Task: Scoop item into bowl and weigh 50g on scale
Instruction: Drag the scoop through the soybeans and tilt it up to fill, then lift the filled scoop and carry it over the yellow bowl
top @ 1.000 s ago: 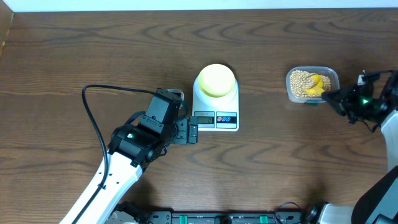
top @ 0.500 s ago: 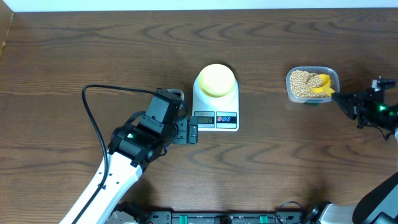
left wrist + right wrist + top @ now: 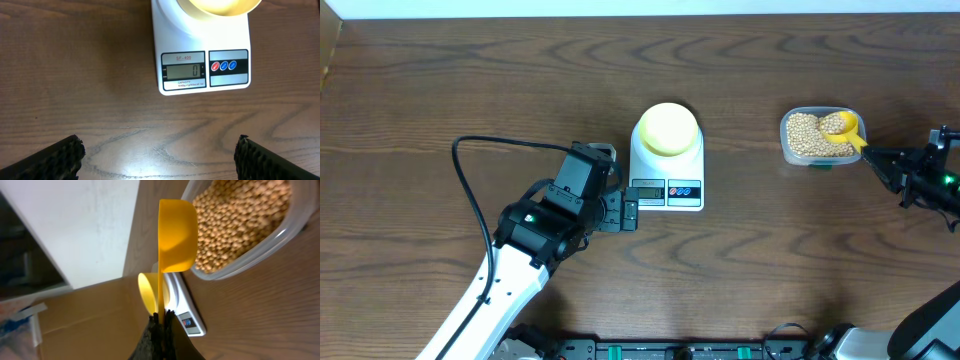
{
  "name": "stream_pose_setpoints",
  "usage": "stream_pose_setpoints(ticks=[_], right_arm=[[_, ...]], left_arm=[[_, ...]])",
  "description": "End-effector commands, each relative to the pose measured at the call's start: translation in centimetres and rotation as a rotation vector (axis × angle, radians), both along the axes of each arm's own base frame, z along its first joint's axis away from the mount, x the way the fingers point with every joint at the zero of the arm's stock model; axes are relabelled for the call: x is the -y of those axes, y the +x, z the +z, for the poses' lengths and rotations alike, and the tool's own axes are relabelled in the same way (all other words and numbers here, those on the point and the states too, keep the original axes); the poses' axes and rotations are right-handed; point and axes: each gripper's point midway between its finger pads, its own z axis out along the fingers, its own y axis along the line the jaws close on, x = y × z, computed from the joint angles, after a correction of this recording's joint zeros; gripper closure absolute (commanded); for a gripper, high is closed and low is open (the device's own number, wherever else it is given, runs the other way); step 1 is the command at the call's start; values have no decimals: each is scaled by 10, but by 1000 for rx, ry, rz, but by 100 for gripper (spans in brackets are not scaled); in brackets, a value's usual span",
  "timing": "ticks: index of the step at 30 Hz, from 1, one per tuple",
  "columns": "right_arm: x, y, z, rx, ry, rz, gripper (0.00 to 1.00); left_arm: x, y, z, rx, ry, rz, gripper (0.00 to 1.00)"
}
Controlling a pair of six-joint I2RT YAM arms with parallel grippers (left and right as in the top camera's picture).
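Note:
The item, tan beans (image 3: 805, 133) (image 3: 240, 220), fills a clear tub (image 3: 860, 122) (image 3: 280, 240) at the right. My right gripper (image 3: 873, 160) (image 3: 163, 314) is shut on the handle of a yellow scoop (image 3: 844, 127) (image 3: 177, 230). The scoop's cup is upright at the tub's right rim. The cream bowl (image 3: 667, 128) (image 3: 220, 6) (image 3: 147, 292) sits on the white scale (image 3: 667, 182) (image 3: 200, 35) (image 3: 187, 315), whose display (image 3: 184, 71) reads 0. My left gripper (image 3: 628, 212) (image 3: 160, 155) stands open over bare wood just in front of the scale.
A black cable (image 3: 468, 190) loops from the left arm across the left of the table. A cardboard edge (image 3: 328, 50) shows at the far left. A white strip (image 3: 640, 8) runs along the table's back edge.
My right gripper has drawn back to the right with the scoop, and the cup has shifted from the tub's middle to its right rim. The left arm has not moved.

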Motion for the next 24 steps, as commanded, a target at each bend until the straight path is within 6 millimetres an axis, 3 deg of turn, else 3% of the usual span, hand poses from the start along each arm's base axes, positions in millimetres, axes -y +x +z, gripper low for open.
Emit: stream_pose_setpoints(ticks=[1, 15, 24], right_arm=[[-5, -1, 7, 54, 43, 32, 99], [-23, 0, 24, 144, 93, 109, 99], [-77, 12, 28, 148, 107, 260, 99]], left_arm=[[-3, 2, 0, 8, 14, 3, 2], [-3, 2, 0, 8, 14, 3, 2], [-3, 2, 1, 8, 13, 3, 2]])
